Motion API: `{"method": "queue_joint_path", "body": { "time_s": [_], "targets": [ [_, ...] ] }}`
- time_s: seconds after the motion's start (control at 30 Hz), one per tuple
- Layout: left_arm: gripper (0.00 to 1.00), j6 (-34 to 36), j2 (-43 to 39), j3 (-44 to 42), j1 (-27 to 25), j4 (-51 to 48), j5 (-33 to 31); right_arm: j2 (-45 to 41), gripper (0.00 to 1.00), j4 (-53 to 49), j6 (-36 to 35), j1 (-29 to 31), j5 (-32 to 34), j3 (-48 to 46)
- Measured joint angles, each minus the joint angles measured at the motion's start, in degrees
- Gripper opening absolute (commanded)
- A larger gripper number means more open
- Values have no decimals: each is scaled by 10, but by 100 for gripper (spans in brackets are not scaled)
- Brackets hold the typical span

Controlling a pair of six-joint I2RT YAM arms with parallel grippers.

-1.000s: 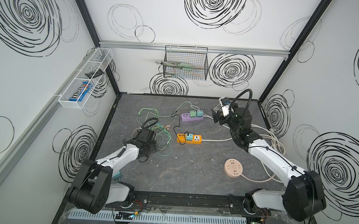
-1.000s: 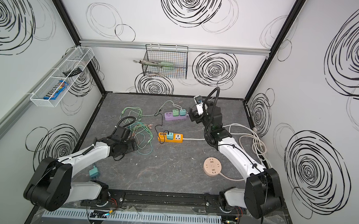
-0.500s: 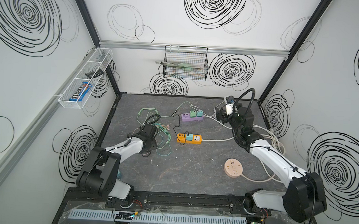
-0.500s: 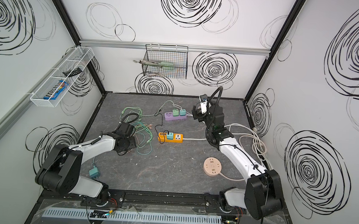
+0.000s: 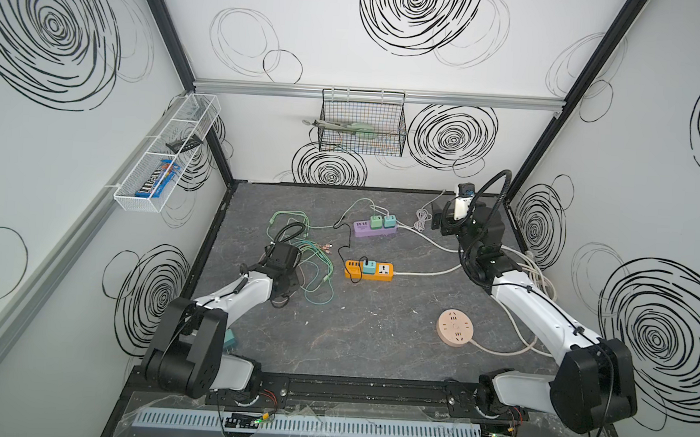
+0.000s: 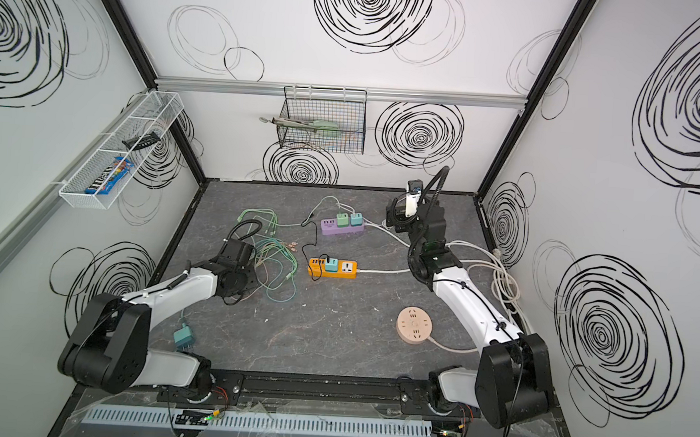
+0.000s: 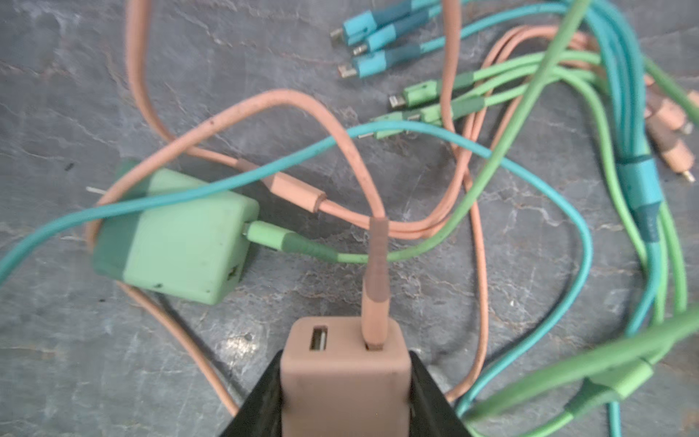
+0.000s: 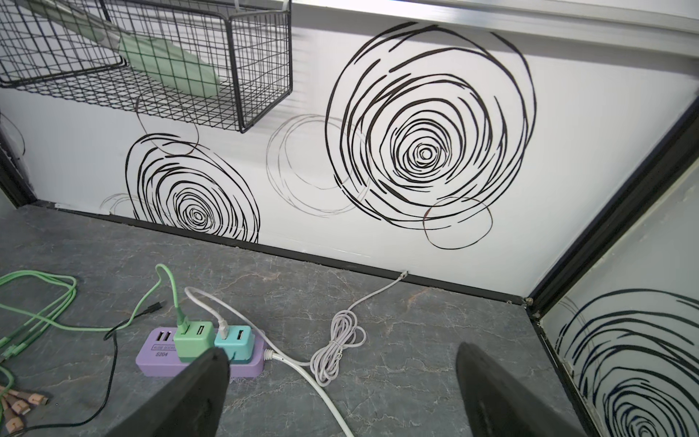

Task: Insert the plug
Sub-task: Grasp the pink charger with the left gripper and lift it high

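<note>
Left arm [image 5: 252,288], right arm [image 5: 534,312]: white shells, black joints, black cable loop [image 5: 491,180] at each wrist.

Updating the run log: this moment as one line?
left gripper: shut on peach USB charger | right gripper: open, empty | orange power strip: end socket free

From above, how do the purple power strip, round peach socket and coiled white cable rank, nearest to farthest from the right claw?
In a top view, from the right gripper:
1. Coiled white cable, beside it.
2. Purple power strip, farther left.
3. Round peach socket, near the front.
</note>
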Motion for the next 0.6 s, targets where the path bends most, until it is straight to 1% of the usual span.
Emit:
{"method": "queue_joint_path", "body": {
  "time_s": [0.07, 0.17, 0.23, 0.3, 0.37, 0.47, 0.53, 0.6],
  "targets": [
    [6, 2, -27, -1, 1, -5, -4, -4, 97, 5, 10, -4, -1, 0],
    [0, 7, -81, -1, 1, -15, -19, -8, 98, 10, 25, -7, -5, 0],
    [0, 16, -119, 3, 1, -29, -27, -8, 99, 11, 30, -7, -16, 0],
    [0, 32, -155, 27, 1, -54, -26, -8, 100, 17, 31, -7, -45, -3],
    [0, 55, -174, 71, -2, -73, -15, -8, 100, 27, 24, -8, -86, -8],
    [0, 95, -183, 173, -26, -93, 4, -4, 100, 38, 22, 0, -156, -10],
    [0, 119, -183, 242, -50, -94, 24, 3, 100, 47, 22, 15, -191, -10],
    [0, 137, -183, 302, -70, -89, 51, 17, 100, 59, 21, 44, -225, -10]
  ]
}}
